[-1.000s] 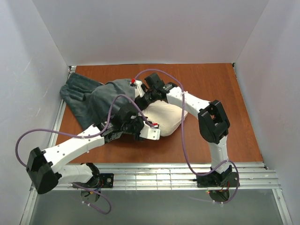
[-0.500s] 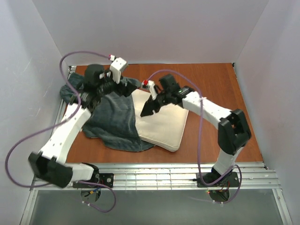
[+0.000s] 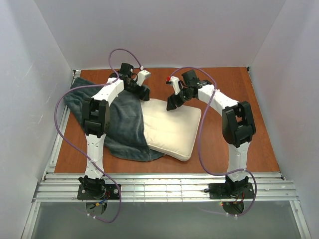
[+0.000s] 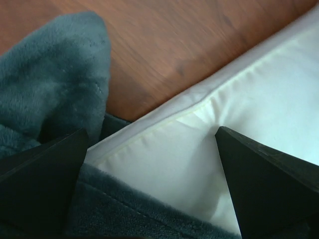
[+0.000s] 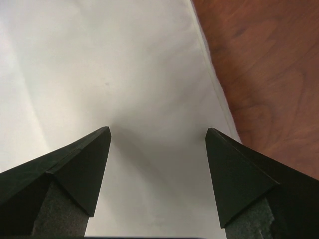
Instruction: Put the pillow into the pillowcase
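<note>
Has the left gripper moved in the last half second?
Yes. The left gripper shifted right along the table's far side, off the pillowcase to the pillow's far-left corner.

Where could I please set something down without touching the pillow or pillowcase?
Bare table: far-right corner and the strip along the right wall, beyond the right arm. Crowded: pillowcase covers the left, pillow the middle.

The pillow (image 3: pixel 172 130) is lying on the table (image 3: pixel 224 84), touching the pillowcase (image 3: pixel 124 124), which is spreading out to its left.
</note>
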`<state>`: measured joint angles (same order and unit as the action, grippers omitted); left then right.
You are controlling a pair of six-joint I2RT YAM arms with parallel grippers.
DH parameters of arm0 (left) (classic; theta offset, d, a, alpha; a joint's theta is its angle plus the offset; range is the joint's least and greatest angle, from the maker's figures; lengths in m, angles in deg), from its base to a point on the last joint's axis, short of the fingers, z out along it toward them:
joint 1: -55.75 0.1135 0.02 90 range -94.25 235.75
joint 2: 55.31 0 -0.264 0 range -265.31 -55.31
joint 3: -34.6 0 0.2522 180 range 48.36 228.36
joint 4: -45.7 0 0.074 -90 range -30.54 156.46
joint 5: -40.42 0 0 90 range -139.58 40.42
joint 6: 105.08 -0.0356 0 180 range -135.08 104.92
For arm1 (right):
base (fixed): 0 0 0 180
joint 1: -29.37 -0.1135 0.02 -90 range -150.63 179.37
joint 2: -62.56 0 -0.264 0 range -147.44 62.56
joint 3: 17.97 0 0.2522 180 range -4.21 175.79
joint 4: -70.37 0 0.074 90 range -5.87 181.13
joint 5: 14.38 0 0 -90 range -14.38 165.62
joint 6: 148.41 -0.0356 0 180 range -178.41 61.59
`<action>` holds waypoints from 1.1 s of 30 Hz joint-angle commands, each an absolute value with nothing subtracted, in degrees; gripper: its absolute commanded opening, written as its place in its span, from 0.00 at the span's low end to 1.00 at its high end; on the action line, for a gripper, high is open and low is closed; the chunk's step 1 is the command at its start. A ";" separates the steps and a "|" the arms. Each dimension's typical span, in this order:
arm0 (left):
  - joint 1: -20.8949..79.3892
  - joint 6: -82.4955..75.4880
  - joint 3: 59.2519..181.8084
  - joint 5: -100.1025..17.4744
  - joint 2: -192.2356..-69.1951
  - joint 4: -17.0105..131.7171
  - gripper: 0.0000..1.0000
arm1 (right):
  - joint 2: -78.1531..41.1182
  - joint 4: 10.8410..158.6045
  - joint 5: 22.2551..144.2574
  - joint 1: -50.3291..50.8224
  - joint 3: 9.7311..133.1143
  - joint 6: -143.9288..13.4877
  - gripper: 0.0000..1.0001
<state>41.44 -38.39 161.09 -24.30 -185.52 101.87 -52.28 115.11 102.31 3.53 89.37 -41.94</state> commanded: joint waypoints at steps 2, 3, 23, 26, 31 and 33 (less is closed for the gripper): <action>41.16 -51.90 156.57 -12.76 -178.45 109.99 0.98 | -54.23 117.35 103.64 4.06 91.07 -39.51 0.72; 40.98 -53.39 154.03 -11.18 -178.27 109.82 0.98 | -56.24 117.79 104.61 4.06 90.80 -39.16 0.69; 34.04 -72.72 141.08 4.39 -165.71 113.23 0.40 | -47.18 118.41 117.90 9.78 90.43 -40.49 0.68; 33.16 -76.77 142.57 2.64 -162.89 116.22 0.67 | -55.08 118.58 114.82 8.20 96.41 -39.17 0.68; 27.38 -81.87 139.17 -2.28 -155.79 118.44 0.78 | -62.06 118.14 115.60 7.06 101.07 -36.79 0.70; 24.74 -82.14 135.74 -3.69 -153.06 117.30 0.79 | -63.82 117.36 113.78 5.48 101.87 -35.91 0.71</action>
